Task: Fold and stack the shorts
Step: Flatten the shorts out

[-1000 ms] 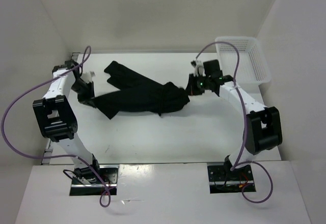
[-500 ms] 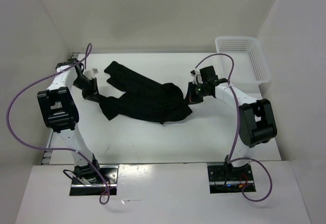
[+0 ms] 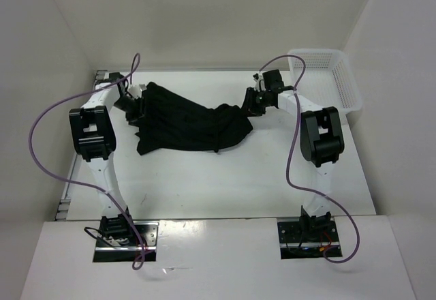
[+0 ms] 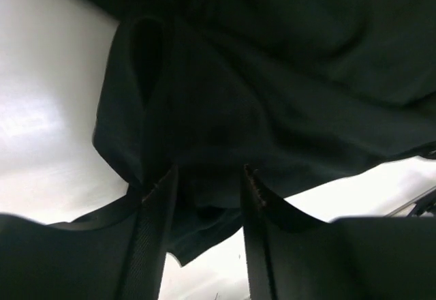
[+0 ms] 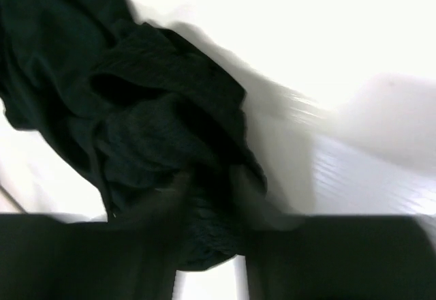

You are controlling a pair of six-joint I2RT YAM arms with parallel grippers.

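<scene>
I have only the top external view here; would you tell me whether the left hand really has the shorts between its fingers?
Observer: No. In the left wrist view, the shorts lie beyond the open fingers of the left hand.
Operator: Thank you. And the right hand?
Observer: Its wrist view is blurred. Dark fabric lies between the fingers of the right hand, but I cannot tell whether it is pinched.
Operator: Does any cloth pass right through the left hand's grip?
Observer: No, a loose edge lies beyond the open fingers, with the white table showing beside it.
</scene>
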